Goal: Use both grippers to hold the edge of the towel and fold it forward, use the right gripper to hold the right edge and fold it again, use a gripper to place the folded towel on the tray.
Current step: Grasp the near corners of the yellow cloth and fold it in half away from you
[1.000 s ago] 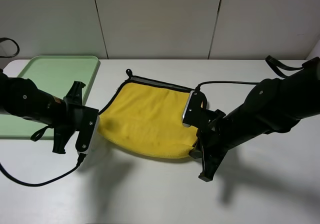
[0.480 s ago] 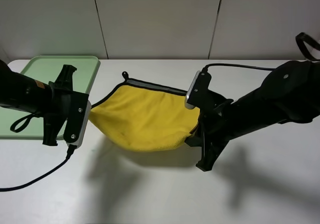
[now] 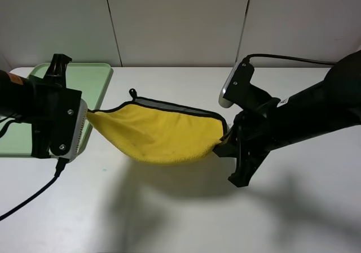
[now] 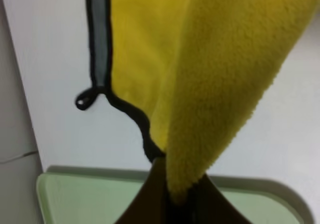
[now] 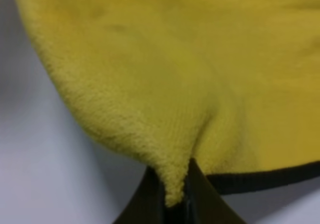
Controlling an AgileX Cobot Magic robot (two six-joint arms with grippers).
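Towel: the towel hangs slung between the two arms, yellow face sagging in a shallow curve over the white table, with its shadow below.
Left gripper: the left gripper is clamped on the towel's left corner, just beside the tray's right rim.
Right gripper: the right gripper has its fingers pinched together on the right corner, yellow pile bunched between them.
Edges: the black-trimmed far edge runs from the corner loop across to the right arm, with a grey strip showing along it.
Tray: the mint-green tray sits at the table's far left.
Open room: bare tabletop lies in front of the towel and between the arms.
In the way: the left arm covers the tray's near right part, and its black cable trails over the front left of the table.
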